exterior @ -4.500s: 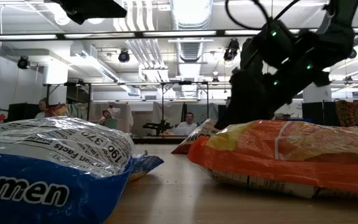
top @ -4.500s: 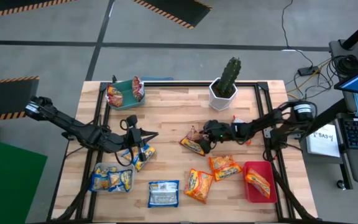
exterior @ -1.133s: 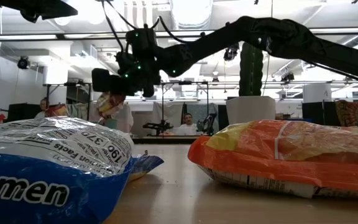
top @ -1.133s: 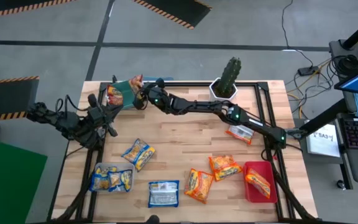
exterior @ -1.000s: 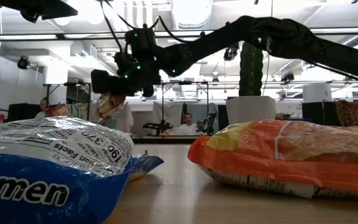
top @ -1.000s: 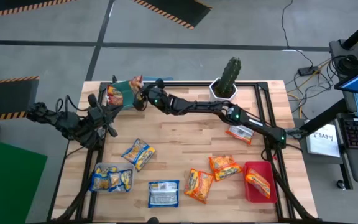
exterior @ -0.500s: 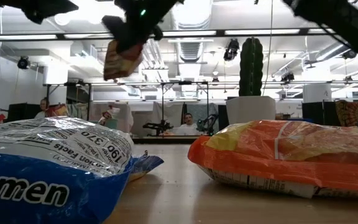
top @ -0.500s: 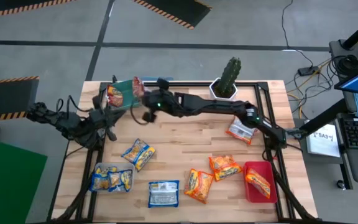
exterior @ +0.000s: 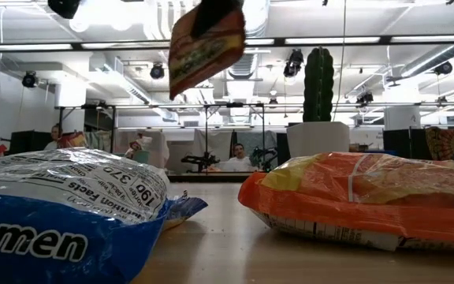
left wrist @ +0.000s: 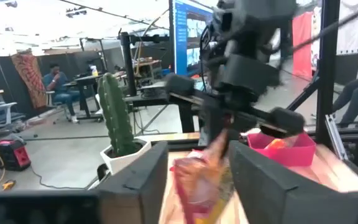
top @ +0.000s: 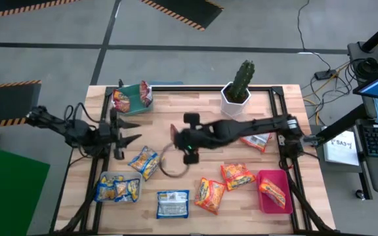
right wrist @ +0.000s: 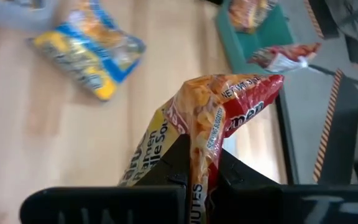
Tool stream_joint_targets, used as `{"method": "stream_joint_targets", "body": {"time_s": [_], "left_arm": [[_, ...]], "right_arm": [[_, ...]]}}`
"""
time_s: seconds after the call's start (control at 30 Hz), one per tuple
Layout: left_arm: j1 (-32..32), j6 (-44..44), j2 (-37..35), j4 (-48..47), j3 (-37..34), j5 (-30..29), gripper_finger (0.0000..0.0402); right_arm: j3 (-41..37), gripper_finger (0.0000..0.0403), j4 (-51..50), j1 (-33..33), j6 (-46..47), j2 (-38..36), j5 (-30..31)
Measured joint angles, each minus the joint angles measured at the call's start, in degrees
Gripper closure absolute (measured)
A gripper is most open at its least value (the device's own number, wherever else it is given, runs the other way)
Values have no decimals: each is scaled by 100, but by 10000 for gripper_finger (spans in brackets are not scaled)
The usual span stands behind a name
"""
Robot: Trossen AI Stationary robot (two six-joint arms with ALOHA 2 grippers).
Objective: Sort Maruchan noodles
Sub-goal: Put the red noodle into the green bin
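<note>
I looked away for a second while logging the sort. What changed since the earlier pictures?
The right hand, shut on a red-orange packet, pulled back from the green tray to mid-table, lifting the packet. The left hand opened beside the tray. The cactus, the red tray and the other packets on the table stayed put.

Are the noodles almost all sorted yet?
Not quite. Done: some packets already lie in the green tray, the clear tray and the red tray. In hand: the right hand is shut on a red packet above the table. Left: several loose packets, like the blue packet. The left hand waits open.
</note>
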Motion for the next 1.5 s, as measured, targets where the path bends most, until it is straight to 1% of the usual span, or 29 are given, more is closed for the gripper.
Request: {"method": "stream_joint_targets", "body": {"time_s": [0.13, 0.3, 0.47, 0.67, 0.77, 0.8, 0.87, 0.97, 1.17, 1.3, 1.5], "left_arm": [[-2, -40, 526, 727, -103, 1, 204], [0, -74, 1247, 1841, -314, 38, 173], [8, -332, 2004, 2484, -344, 116, 163], [159, -490, 2872, 2899, -266, 145, 163], [363, -602, 3268, 3142, -266, 166, 163], [464, -646, 3393, 3190, -264, 263, 163], [674, -790, 3650, 3256, -266, 654, 163], [981, -977, 4084, 3653, -266, 1321, 163], [1341, -1045, 4942, 4494, -266, 2074, 163], [1410, -1093, 5257, 4815, -266, 2142, 163], [1439, -1108, 5424, 4839, -266, 2065, 163]], "right_arm": [[-1147, 391, 849, 269, -78, -503, 2], [-2443, 391, 2148, 483, -374, -1109, 50], [-3448, 391, 3237, 525, -664, -1480, 51], [-4198, 391, 4113, 525, -942, -1706, 50], [-4416, 391, 4375, 525, -1037, -1747, 47], [-4467, 391, 4402, 525, -1063, -1767, 49], [-4511, 391, 4459, 525, -1080, -1778, 50], [-4541, 391, 4429, 525, -1104, -1778, 44], [-4545, 391, 4439, 538, -1214, -1778, 18], [-4554, 391, 4437, 538, -1255, -1778, -13], [-4556, 391, 4437, 548, -1360, -1774, -14]]}}
